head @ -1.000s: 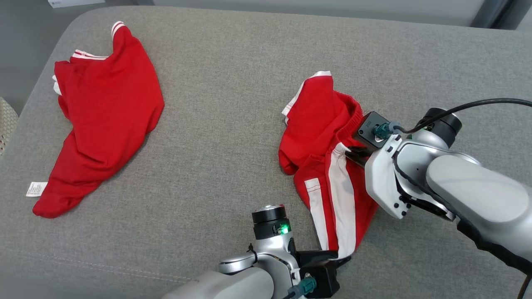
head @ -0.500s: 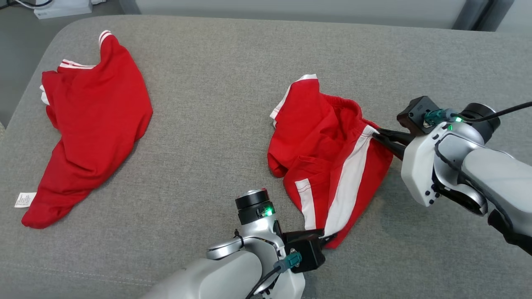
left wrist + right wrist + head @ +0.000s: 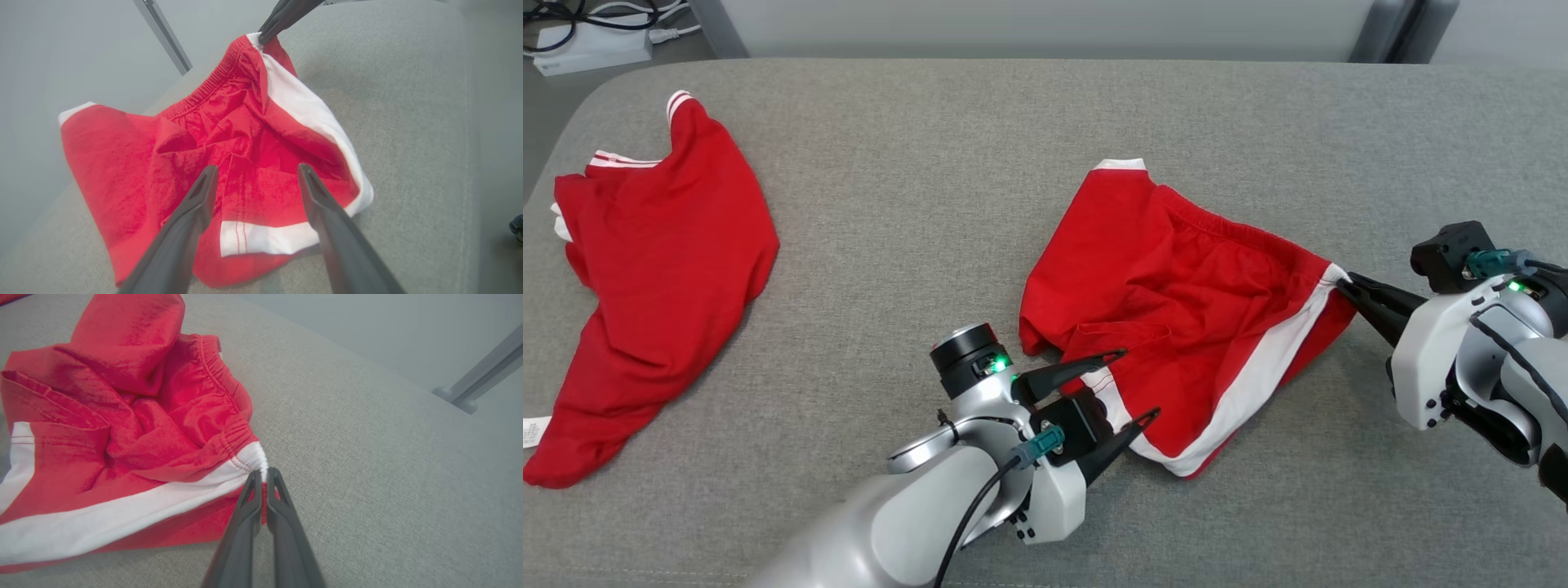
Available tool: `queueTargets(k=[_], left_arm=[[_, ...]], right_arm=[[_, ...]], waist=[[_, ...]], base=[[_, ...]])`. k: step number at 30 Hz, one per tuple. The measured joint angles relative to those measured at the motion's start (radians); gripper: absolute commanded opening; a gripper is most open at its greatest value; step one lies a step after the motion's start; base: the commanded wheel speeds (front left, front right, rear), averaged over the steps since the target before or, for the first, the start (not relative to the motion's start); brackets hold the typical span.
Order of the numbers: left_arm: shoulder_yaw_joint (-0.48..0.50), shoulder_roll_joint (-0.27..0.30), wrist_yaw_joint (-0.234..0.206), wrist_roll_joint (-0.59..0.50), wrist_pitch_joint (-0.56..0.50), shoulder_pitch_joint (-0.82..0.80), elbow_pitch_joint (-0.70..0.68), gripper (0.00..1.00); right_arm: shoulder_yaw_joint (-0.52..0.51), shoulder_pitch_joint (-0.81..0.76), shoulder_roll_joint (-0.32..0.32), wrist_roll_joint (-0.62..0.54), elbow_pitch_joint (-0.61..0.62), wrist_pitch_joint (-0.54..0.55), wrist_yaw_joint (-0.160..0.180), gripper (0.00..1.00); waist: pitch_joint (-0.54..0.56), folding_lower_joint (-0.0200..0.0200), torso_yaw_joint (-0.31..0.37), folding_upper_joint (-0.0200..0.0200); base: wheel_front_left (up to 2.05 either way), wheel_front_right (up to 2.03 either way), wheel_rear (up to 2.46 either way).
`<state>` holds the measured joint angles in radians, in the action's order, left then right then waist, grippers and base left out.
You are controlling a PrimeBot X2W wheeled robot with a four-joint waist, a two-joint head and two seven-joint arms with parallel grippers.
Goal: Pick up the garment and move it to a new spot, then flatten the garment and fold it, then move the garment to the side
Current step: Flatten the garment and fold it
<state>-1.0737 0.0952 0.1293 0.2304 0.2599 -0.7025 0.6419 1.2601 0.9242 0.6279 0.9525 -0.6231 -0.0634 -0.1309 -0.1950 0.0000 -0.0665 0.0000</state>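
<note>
Head view gives you what the wrist cams don't: a second red garment, a shirt (image 3: 662,269) with white trim, crumpled by the left edge of the grey cushion (image 3: 931,204), well apart from the shorts (image 3: 1192,302), and a power strip (image 3: 592,49) on the floor past the far-left corner. Right wrist view gives you the grip detail: right gripper (image 3: 263,473) pinched tight on the white end of the elastic waistband. On left wrist view your left gripper (image 3: 258,168) is spread wide over the folded leg hem, holding nothing; can't tell if the tips touch cloth. Shorts are red with a white side stripe, rumpled, partly spread on the cushion's right half.
</note>
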Motion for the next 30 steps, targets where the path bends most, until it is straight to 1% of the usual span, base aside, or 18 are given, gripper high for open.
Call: queueTargets(k=[3, 10, 14, 16, 17, 23, 25, 30], left_arm=[[0.022, 0.013, 0.000, 0.001, 0.000, 0.000, 0.030, 1.00], [0.033, 0.017, 0.000, 0.026, 0.000, 0.001, 0.117, 1.00], [0.016, 0.013, 0.001, 0.028, 0.000, -0.005, 0.122, 1.00], [-0.017, 0.005, 0.001, 0.035, 0.000, -0.018, 0.110, 1.00], [-0.017, 0.005, 0.001, 0.035, 0.000, -0.018, 0.110, 1.00], [-0.069, -0.002, 0.001, 0.100, 0.000, -0.040, 0.147, 1.00], [-0.081, -0.001, 0.001, 0.141, -0.001, -0.053, 0.167, 1.00], [-0.117, 0.012, 0.001, 0.219, -0.001, -0.090, 0.201, 1.00]], right_arm=[[-0.017, -0.020, 0.001, 0.008, -0.016, -0.018, 0.000, 0.00], [-0.033, -0.059, -0.002, 0.026, -0.044, -0.043, 0.000, 0.00], [-0.039, -0.059, -0.018, 0.026, -0.048, -0.052, 0.000, 0.00], [-0.043, -0.059, -0.032, 0.026, -0.058, -0.052, 0.000, 0.00], [-0.043, -0.059, -0.032, 0.026, -0.058, -0.052, 0.000, 0.00], [-0.042, -0.058, -0.057, 0.025, -0.066, -0.053, 0.000, 0.00], [-0.040, -0.057, -0.065, 0.025, -0.066, -0.053, 0.000, 0.00], [-0.027, -0.057, -0.067, 0.025, -0.067, -0.053, 0.000, 0.00]], waist=[[-0.002, 0.0000, 0.015, 0.0000], [-0.015, 0.0000, 0.051, 0.0000], [-0.026, 0.0000, 0.069, 0.0000], [-0.032, 0.0000, 0.079, 0.0000], [-0.032, 0.0000, 0.079, 0.0000], [-0.041, 0.0000, 0.099, 0.0000], [-0.045, 0.0000, 0.105, 0.0000], [-0.053, 0.0000, 0.113, 0.0000]], base=[[0.00, 0.00, 0.00], [0.00, 0.00, 0.00], [0.00, 0.00, 0.00], [0.00, 0.00, 0.00], [0.00, 0.00, 0.00], [0.00, 0.00, 0.00], [0.00, 0.00, 0.00], [0.00, 0.00, 0.00]])
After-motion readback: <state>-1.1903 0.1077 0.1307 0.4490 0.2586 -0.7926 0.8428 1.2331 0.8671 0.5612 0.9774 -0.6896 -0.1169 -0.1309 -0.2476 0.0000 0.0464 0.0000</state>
